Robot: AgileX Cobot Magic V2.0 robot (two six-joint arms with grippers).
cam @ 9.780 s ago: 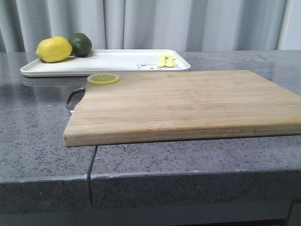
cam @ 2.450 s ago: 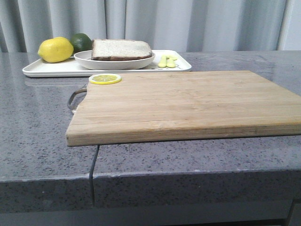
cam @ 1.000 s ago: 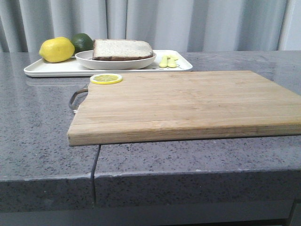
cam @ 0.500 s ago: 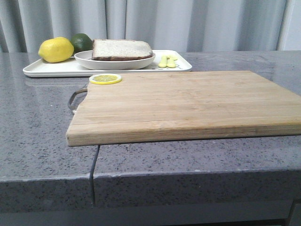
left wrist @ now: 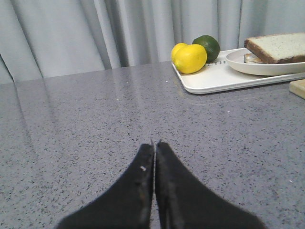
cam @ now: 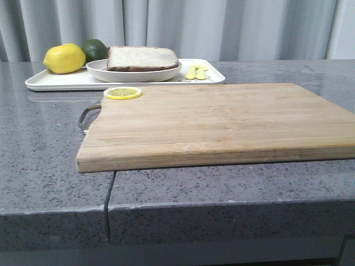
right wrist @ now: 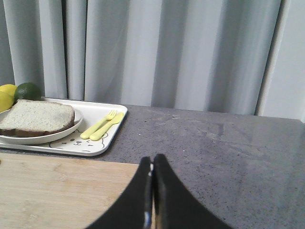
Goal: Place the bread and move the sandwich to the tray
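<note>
**Sandwich plated on the tray, both claws shut and empty**

Seen from the front, the sandwich [cam: 142, 57] sits in a shallow round white plate [cam: 133, 74], and the plate rests on the white tray [cam: 61, 81] at the far left of the counter, roughly eleven o'clock from the wooden cutting board [cam: 222, 119]. Its top bread slice [cam: 141, 55] shows a pale speckled face and a dark crust. A lemon [cam: 64, 58] and a lime [cam: 95, 49] lie on the tray at the plate's nine o'clock side; a yellow fork and spoon [cam: 196, 72] lie at its three o'clock side. A lemon slice [cam: 122, 93] rests on the board's far left corner.

Neither arm appears in the front view. In its wrist view the left gripper [left wrist: 155, 145] has its fingers pressed together with nothing between them, low over bare counter [left wrist: 95, 119]; the sandwich lies well apart from it, toward two o'clock. The right gripper [right wrist: 152, 164] is likewise closed and empty, above the board's far edge, with the sandwich well apart toward ten o'clock.

Nearly ten seconds earlier the tray carried no plate or sandwich. Across the last few seconds the scene has stayed put apart from a slight wobble in framing.
</note>
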